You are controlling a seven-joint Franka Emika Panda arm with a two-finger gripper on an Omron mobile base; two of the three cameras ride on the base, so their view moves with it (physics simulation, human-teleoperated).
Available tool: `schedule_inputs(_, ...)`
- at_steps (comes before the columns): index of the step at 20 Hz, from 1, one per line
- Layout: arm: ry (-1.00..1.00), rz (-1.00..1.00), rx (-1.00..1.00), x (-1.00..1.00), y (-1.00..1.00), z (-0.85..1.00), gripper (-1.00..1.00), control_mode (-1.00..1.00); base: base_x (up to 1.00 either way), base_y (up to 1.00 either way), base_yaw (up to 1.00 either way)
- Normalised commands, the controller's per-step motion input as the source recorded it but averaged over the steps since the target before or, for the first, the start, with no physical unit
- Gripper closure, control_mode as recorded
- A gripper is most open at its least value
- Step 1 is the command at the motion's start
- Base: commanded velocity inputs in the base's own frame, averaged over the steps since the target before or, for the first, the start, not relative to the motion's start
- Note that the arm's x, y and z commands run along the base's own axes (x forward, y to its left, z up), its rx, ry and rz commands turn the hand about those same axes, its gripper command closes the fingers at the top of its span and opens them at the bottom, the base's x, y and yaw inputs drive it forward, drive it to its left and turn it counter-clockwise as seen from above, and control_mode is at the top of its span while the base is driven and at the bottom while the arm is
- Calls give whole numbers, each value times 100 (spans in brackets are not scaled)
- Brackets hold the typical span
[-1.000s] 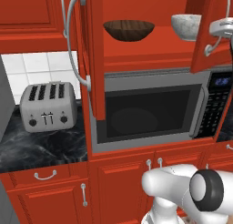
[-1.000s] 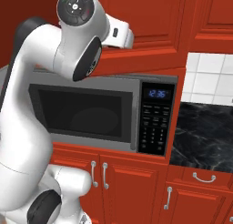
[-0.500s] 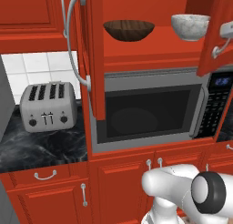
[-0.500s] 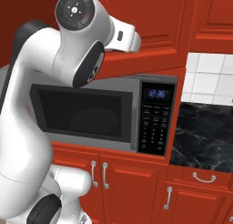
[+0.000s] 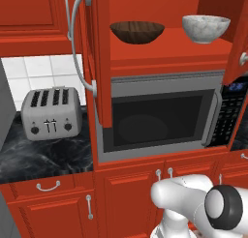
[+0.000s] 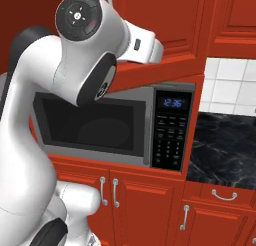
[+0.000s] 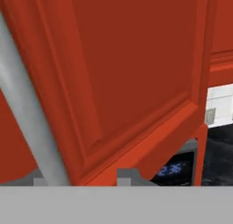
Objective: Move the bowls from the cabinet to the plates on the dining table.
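Cabinet (image 5: pixel 164 53) doors open, I judge nothing delivered yet — brown bowl (image 5: pixel 137 32) and marbled bowl (image 5: pixel 205 28) sit shelved beyond my jaws, whose opening I can't tell, beside door handle (image 7: pixel 27 114).

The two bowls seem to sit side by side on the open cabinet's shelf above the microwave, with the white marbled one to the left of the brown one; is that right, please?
Not quite: the white marbled bowl sits to the right of the brown bowl, as the left base view shows. Both do rest side by side on the open cabinet's shelf above the microwave.
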Motion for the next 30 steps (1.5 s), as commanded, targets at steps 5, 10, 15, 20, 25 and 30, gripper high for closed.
schedule_inputs(5, 0, -5, 0, -45, -64, -4, 100, -100, 0, 0, 0)
schedule_inputs(10, 0, -5, 0, -43, -69, -10, 100, -100, 0, 0, 0)
schedule_inputs(15, 0, -6, 0, -29, -55, -7, 100, -100, 0, 0, 0)
schedule_inputs(20, 0, -1, 0, 0, -3, 0, 100, -100, 0, 0, 0)
schedule_inputs(25, 0, 0, 0, 0, 5, -3, -100, -100, 0, 0, 0)
schedule_inputs(30, 0, 0, 0, -14, 14, 0, -100, -100, 0, 0, 0)
